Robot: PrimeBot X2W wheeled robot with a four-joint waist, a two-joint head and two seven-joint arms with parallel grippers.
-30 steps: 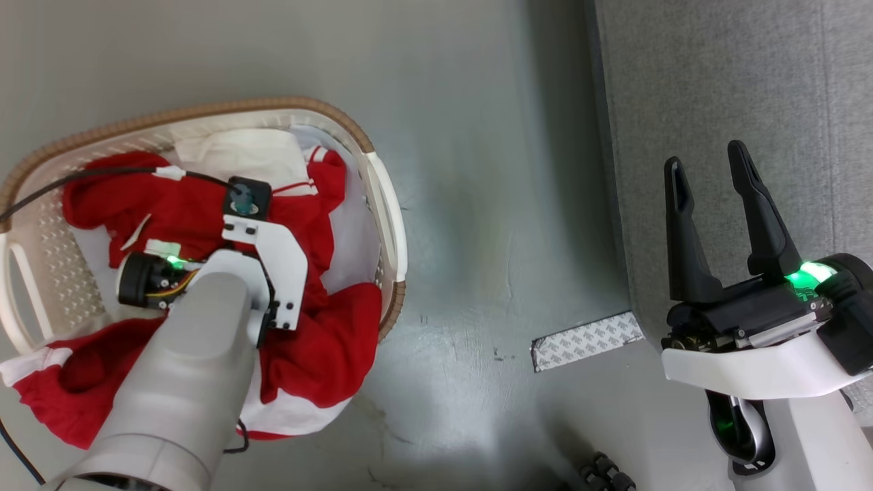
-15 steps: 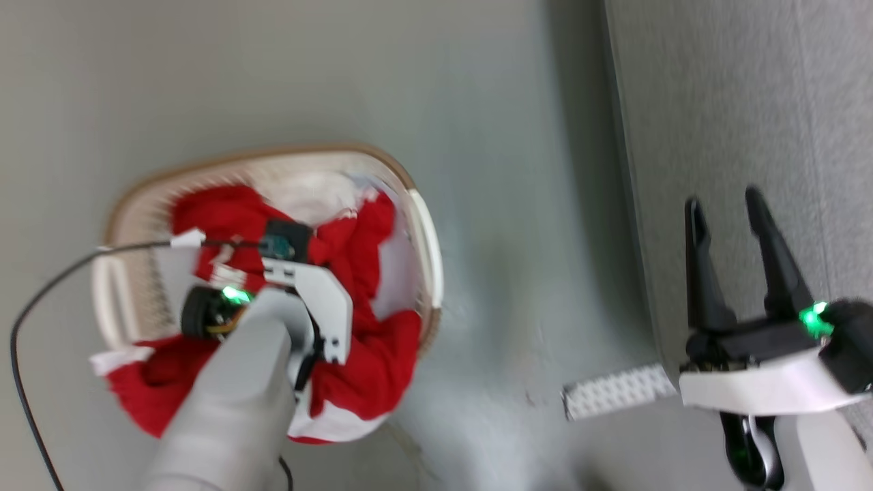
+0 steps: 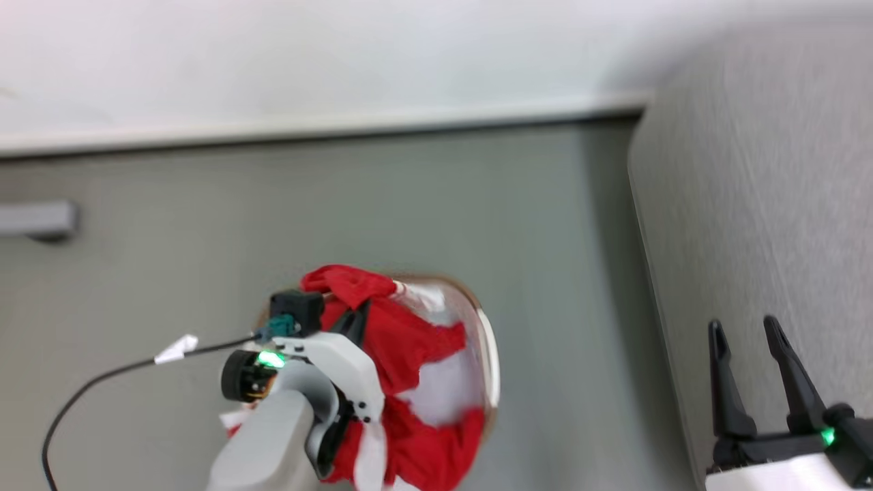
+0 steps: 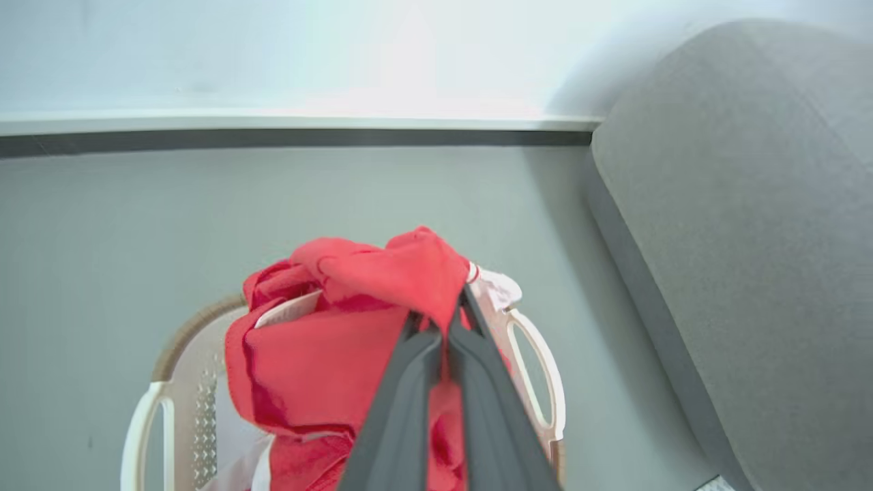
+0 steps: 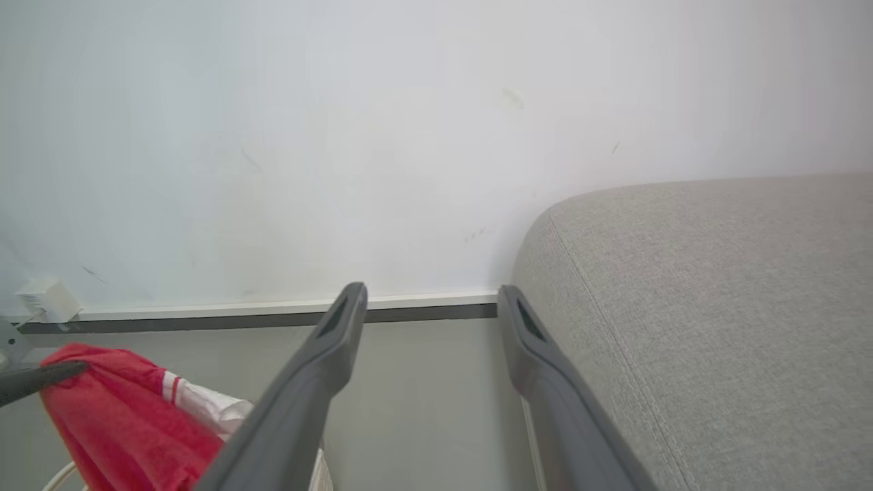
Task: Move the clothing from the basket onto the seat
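Change from one second earlier: the head camera has tipped upward, so the pale wall (image 3: pixel 341 54) and its skirting board (image 3: pixel 341 126) now stand above the grey floor (image 3: pixel 382 204), and the basket (image 3: pixel 490 368) sits lower and smaller in that view (a shift of the camera, not of the basket). The left gripper (image 4: pixel 440 326), which then lay open and low among the clothing (image 4: pixel 382 273), is now clamped on a bunched red fold and has raised it above the basket's rim. The right gripper (image 3: pixel 743 331) keeps its fingers spread with nothing between them.

Surroundings: the seat (image 3: pixel 750 239) fills the right side, its rounded edge running down past the basket, with a strip of bare floor between the two. A black cable (image 3: pixel 102 378) carrying a small white tag (image 3: pixel 176 349) trails left from the left wrist. A grey block (image 3: pixel 34 218) lies at the far left on the floor, blurred. The right gripper hovers over the near edge of the seat.

Position of the task's things: the pinched fold hangs at the tips of the left gripper, and the rest of the red and white cloth drapes down from it into the basket and over its near rim. None of it lies on the seat.
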